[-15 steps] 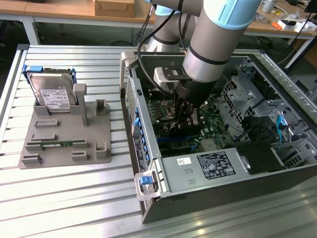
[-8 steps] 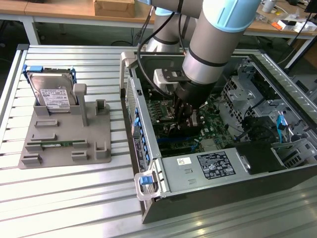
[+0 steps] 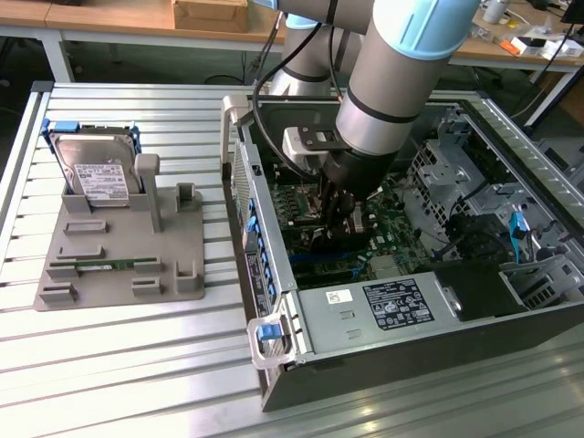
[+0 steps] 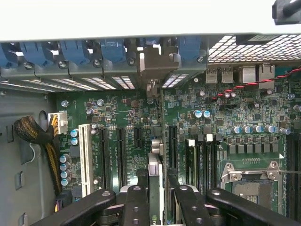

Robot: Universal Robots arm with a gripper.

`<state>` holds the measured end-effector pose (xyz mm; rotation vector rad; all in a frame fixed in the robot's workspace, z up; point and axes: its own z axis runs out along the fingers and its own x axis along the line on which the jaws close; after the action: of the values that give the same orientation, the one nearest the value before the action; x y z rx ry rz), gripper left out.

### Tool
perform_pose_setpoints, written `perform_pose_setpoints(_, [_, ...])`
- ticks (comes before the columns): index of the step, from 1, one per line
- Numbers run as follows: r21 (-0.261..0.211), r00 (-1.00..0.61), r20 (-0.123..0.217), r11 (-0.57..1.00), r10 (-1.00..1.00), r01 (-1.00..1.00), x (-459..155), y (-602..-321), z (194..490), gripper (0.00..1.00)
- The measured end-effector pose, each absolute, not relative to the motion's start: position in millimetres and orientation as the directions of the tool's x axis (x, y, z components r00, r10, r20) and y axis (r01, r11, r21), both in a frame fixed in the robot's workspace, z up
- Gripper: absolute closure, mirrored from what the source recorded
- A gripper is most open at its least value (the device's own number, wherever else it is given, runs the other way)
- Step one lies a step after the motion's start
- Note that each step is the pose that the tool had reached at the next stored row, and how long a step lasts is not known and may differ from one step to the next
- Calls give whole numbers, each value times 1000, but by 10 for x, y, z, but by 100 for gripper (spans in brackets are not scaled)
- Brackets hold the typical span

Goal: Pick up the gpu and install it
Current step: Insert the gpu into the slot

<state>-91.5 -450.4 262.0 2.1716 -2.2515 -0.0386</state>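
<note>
1. We see the gripper (image 3: pixel 339 212) reaching down inside the open case (image 3: pixel 365 360), over the motherboard (image 4: pixel 117 108)
2. Its fingers (image 4: pixel 136 202) are clamped on the gpu (image 4: pixel 154 181), held edge-on between them
3. The gpu stands upright over a slot, its bracket end toward the case's rear wall
4. On the exterior view's left, a hard drive (image 3: pixel 96 173) stands in the grey holder (image 3: pixel 119 265), well apart

We see the arm reaching steeply down from the top of the exterior view, wrist vertical, hand (image 3: pixel 339 212) pointing straight down. In the wrist view its two black fingers (image 4: pixel 135 202) stand close together, clamped on the gpu (image 4: pixel 154 181) held edge-on between them.
</note>
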Motion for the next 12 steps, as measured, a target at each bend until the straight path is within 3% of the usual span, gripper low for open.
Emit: perform_pose_setpoints(12, [26, -36, 24, 37, -999, -999, -916, -4503, 2645, 74])
